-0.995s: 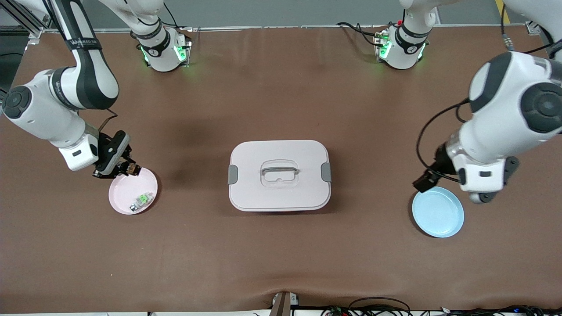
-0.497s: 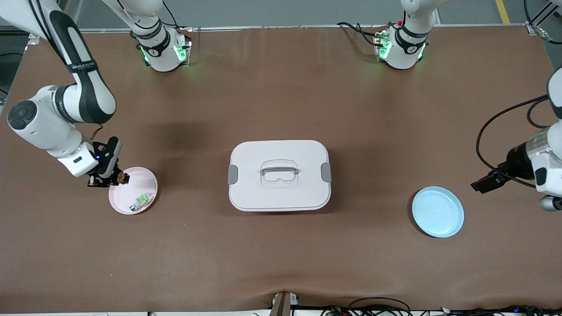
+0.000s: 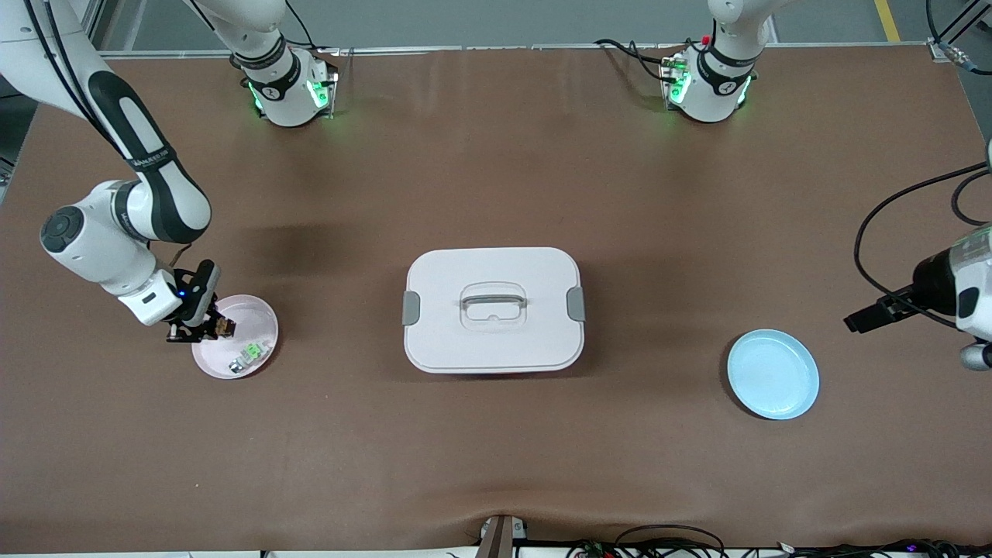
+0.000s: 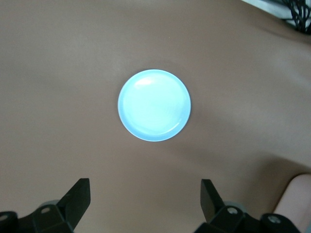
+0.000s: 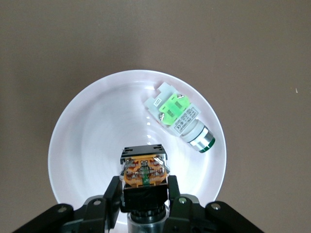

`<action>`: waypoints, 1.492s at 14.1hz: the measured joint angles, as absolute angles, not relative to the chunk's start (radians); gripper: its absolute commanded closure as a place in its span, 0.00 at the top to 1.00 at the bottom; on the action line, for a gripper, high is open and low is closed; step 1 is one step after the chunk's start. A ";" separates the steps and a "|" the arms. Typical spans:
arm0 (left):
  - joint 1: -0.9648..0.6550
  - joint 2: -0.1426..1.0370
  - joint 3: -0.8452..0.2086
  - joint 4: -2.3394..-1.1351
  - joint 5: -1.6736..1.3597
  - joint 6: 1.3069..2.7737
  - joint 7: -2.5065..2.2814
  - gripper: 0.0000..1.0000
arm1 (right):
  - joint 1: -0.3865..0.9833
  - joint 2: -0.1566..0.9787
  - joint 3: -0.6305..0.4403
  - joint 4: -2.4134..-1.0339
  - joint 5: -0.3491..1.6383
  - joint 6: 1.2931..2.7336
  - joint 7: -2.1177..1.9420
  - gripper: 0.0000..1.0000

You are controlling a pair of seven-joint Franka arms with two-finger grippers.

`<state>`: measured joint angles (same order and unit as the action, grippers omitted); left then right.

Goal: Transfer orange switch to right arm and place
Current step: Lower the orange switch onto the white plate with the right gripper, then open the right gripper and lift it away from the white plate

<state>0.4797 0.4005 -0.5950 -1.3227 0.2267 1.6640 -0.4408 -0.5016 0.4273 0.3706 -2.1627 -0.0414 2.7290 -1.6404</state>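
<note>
Right pincer [image 3: 203,332]: closed on the orange switch [image 3: 224,327]; it is held over the pink plate [image 3: 260,318], at the rim toward the right arm's end of the bench [image 3: 496,465].
Orange switch: gripped between the right pincer's fingers [image 5: 112,196], its orange-lit face [image 5: 145,172] turned up toward the wrist camera, over the plate's inner surface.
Clear-and-green switch [image 3: 249,354]: lying on its side in the pink plate, just beside the held switch and apart from it.
Left pincer [image 4: 146,199]: fingers spread wide, nothing held; it waits in the air over bare bench near the blue plate [image 3: 773,374], toward the left arm's end.
Blue plate: seen between the left pincer's fingertips [image 4: 81,187] in the left wrist view.
Lidded white box [image 3: 493,309]: at the bench's middle, between the two pincers, well apart from both.
</note>
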 measured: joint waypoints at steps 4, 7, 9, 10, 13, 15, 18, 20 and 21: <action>0.512 0.360 -0.596 -1.320 0.227 1.634 -0.333 1.00 | -0.502 0.455 0.362 -2.170 -0.045 2.773 -1.640 0.00; 0.511 0.319 -0.599 -1.320 0.227 1.602 -0.258 1.00 | -0.502 0.475 0.349 -2.171 -0.047 2.788 -1.640 0.00; 0.511 0.289 -0.599 -1.320 0.227 1.576 -0.201 1.00 | -0.502 0.483 0.345 -2.171 -0.047 2.791 -1.640 0.00; 0.512 0.276 -0.599 -1.320 0.226 1.568 -0.177 1.00 | -0.502 0.486 0.345 -2.171 -0.047 2.791 -1.640 0.00; 0.512 0.242 -0.600 -1.320 0.208 1.547 -0.141 1.00 | -0.500 0.496 0.345 -2.171 -0.048 2.791 -1.640 0.00; 0.512 0.226 -0.600 -1.320 0.190 1.526 -0.124 1.00 | -0.497 0.503 0.345 -2.171 -0.048 2.792 -1.640 0.00; 0.506 0.192 -0.584 -1.335 0.136 1.513 -0.080 1.00 | -0.454 0.508 0.312 -2.169 -0.051 2.796 -1.640 0.00; 0.424 0.152 -0.480 -1.369 0.088 1.512 -0.073 1.00 | -0.393 0.505 0.258 -2.160 -0.052 2.799 -1.639 0.14; 0.350 0.130 -0.396 -1.387 0.068 1.512 -0.070 1.00 | -0.374 0.505 0.243 -2.157 -0.052 2.799 -1.635 0.99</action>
<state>0.3503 0.1298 -0.3955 -1.3874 0.0676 1.5116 -0.0697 -0.3741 0.5047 0.2435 -2.1565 -0.0515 2.7992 -1.6355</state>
